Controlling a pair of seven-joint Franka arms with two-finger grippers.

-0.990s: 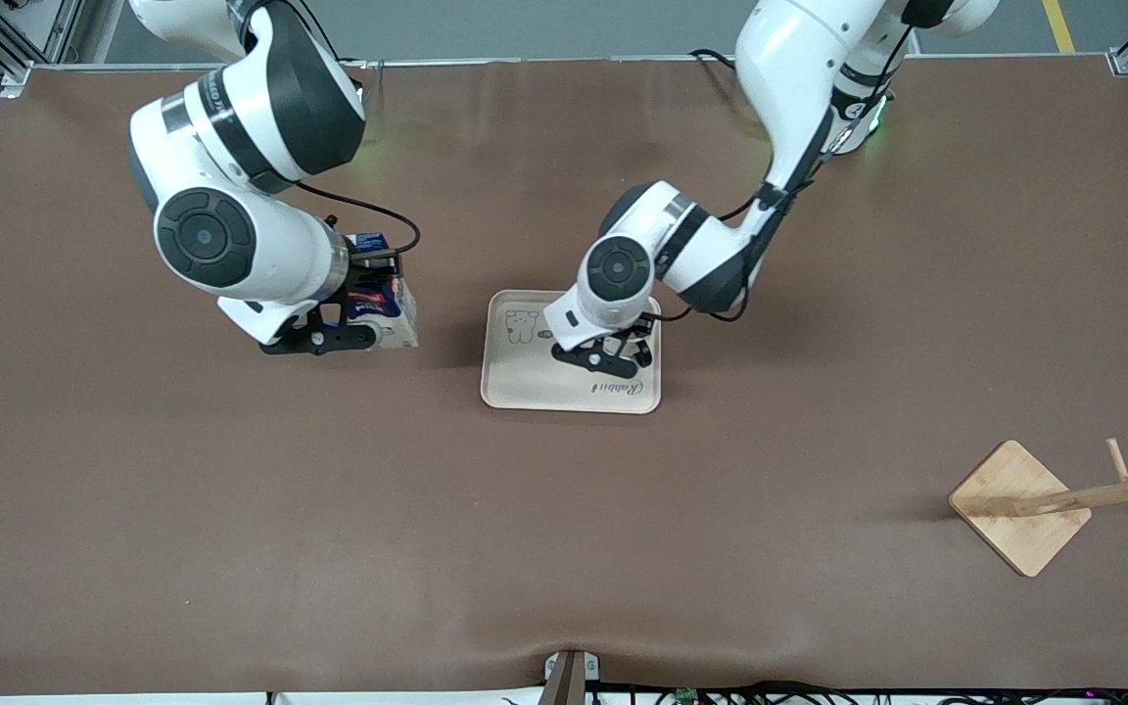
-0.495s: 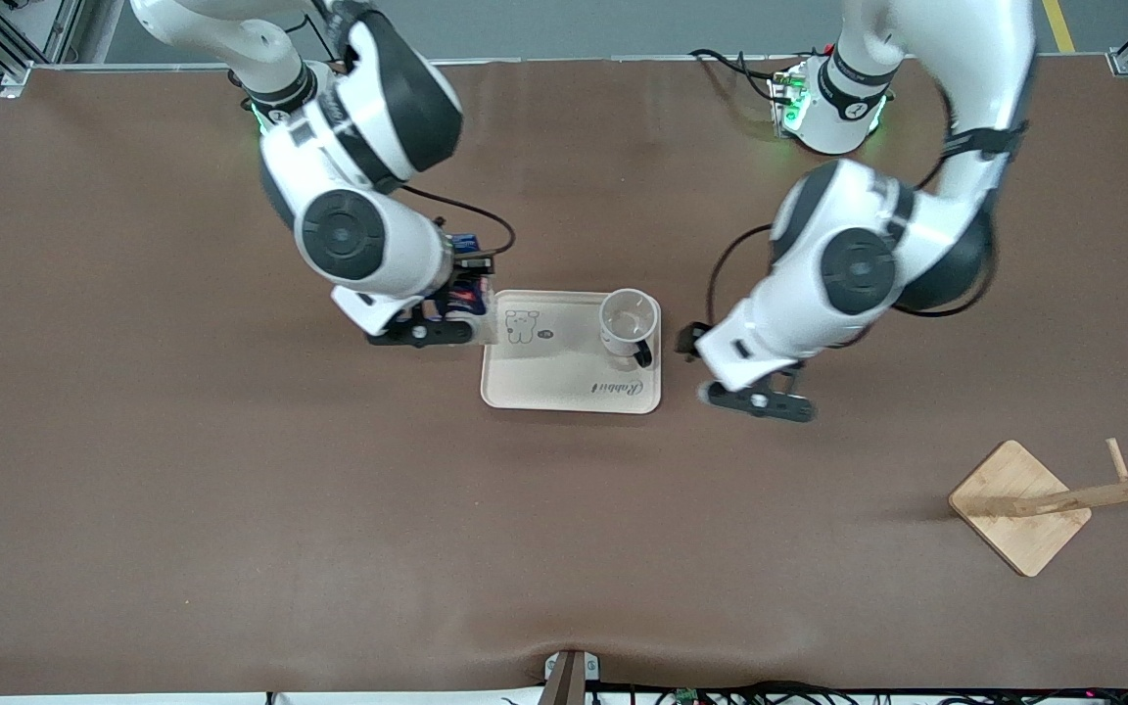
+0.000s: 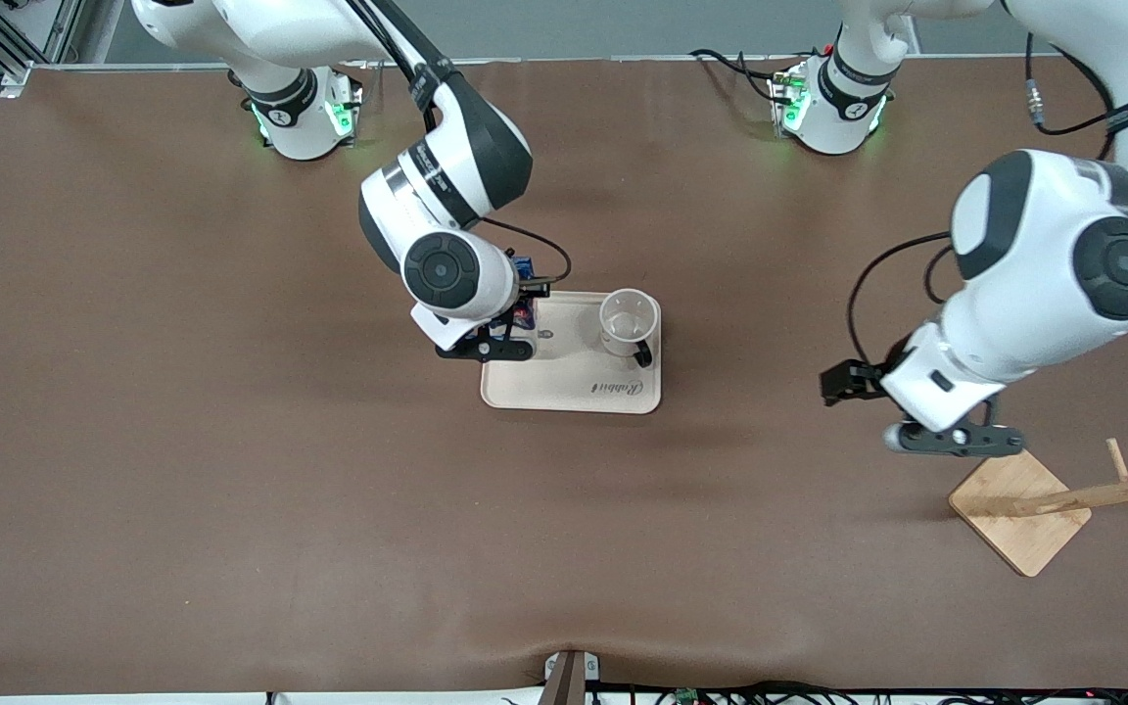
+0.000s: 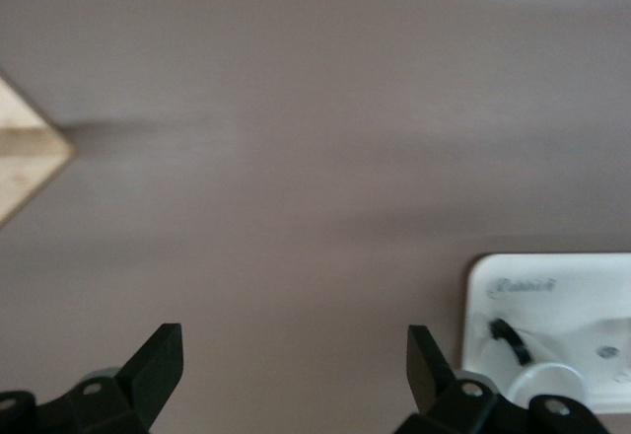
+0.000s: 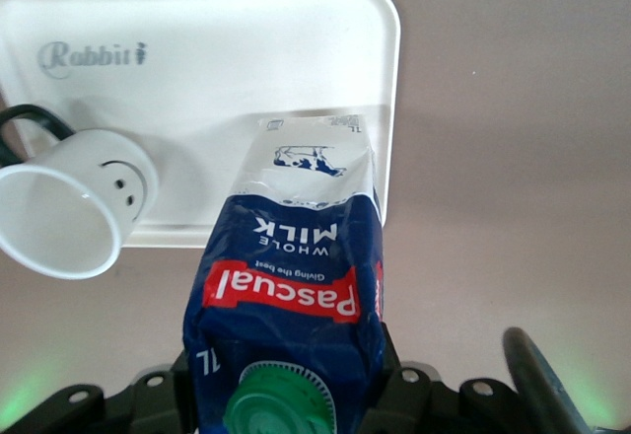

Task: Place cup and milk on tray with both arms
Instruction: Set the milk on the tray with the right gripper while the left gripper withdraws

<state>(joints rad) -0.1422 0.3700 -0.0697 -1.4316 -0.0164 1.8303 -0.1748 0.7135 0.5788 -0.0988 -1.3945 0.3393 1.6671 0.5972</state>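
Note:
The cream tray (image 3: 564, 390) lies mid-table. The white cup (image 3: 628, 318) stands upright on it, at the tray's end toward the left arm, with nothing holding it. My right gripper (image 3: 486, 350) is shut on the blue and white milk carton (image 3: 524, 294) just below its green cap. It holds the carton upright over the tray's end toward the right arm; I cannot tell if the base touches. The right wrist view shows the milk (image 5: 291, 276), the smiley cup (image 5: 84, 207) and the tray (image 5: 246, 49). My left gripper (image 3: 956, 443) is open and empty over bare table, well away from the tray.
A wooden stand with a square base (image 3: 1019, 507) and a leaning peg arm sits toward the left arm's end, nearer the front camera. Its corner shows in the left wrist view (image 4: 25, 158), as does the tray (image 4: 562, 291).
My right gripper has carried the milk sideways to the tray. My left gripper has let go of the cup on the tray and moved off toward the wooden stand.

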